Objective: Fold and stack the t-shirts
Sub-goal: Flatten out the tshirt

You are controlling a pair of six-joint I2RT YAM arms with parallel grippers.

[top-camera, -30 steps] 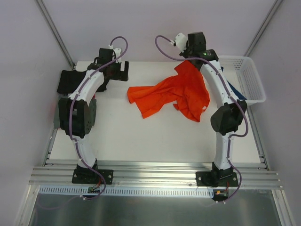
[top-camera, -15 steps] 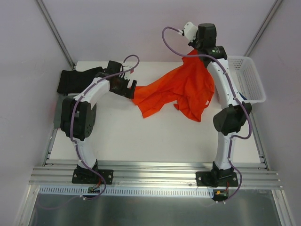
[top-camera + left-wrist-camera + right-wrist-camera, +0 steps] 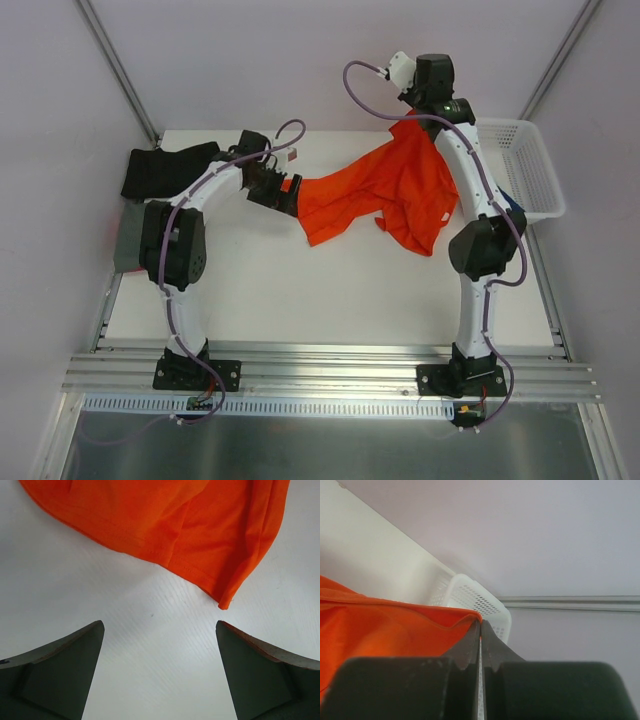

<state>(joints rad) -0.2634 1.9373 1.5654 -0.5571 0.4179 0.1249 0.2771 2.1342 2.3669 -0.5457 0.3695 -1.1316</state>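
Observation:
The orange-red t-shirt [image 3: 385, 190] hangs stretched over the table's far middle. Its upper edge is lifted and pinched in my right gripper [image 3: 414, 112], which is shut on the cloth [image 3: 385, 630] right at the fingertips [image 3: 481, 621]. My left gripper [image 3: 291, 190] stands open just above the table beside the shirt's left end. In the left wrist view the shirt's hem [image 3: 165, 525] and its pointed corner [image 3: 222, 604] lie just ahead of the open gripper [image 3: 159, 625], with bare table between the fingers. A black t-shirt [image 3: 160, 170] and a dark grey one [image 3: 127, 245] lie at the far left.
A white mesh basket [image 3: 535, 165] stands at the right rear corner, also behind the right fingers [image 3: 470, 597], with a strip of blue cloth [image 3: 514, 208] at its near end. Walls close in the back and sides. An aluminium rail [image 3: 330, 362] runs along the near edge.
My left gripper has swung right from the black shirt to the orange shirt's left corner. The right gripper has raised the shirt's far edge, pulling the cloth taut.

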